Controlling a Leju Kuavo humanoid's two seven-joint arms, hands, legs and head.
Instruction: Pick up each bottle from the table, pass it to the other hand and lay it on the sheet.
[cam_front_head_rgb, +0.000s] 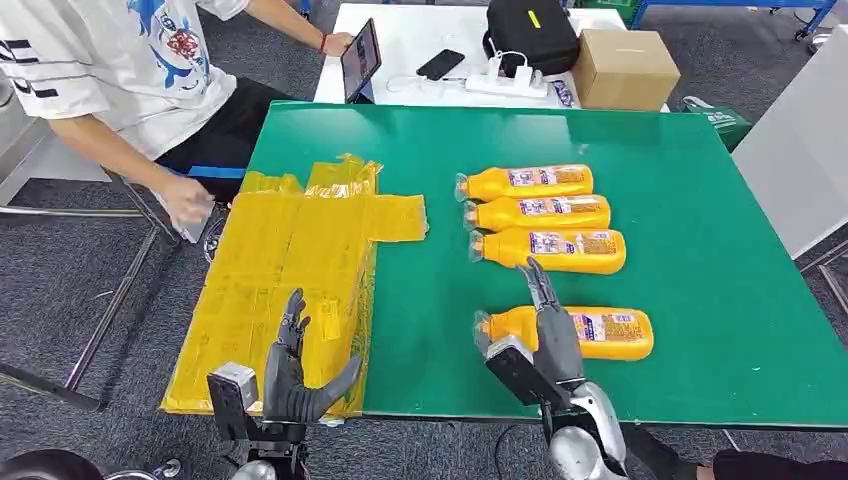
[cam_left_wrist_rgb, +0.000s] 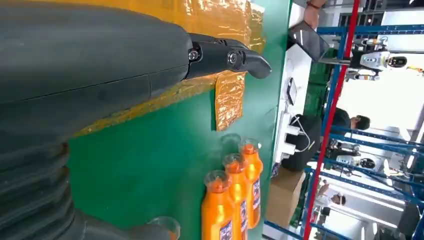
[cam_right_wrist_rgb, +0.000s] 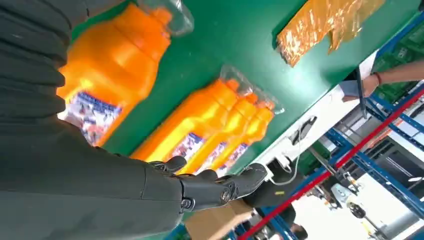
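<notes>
Left robot hand (cam_front_head_rgb: 292, 372) hovers over the near edge of the yellow sheet (cam_front_head_rgb: 290, 260), fingers spread, holding nothing. Right robot hand (cam_front_head_rgb: 545, 335) is above the nearest bottle (cam_front_head_rgb: 580, 331) on the green bench (cam_front_head_rgb: 700, 200), fingers extended, no grip yet. Three more bottles (cam_front_head_rgb: 540, 215) lie beyond. Suggest wrapping the mid-body, clear of the cap, before lifting.

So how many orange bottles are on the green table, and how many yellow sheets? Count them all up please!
Orange plastic bottles lying on their sides: 4
Crinkly yellow plastic sheets: 1
Total: 5
</notes>
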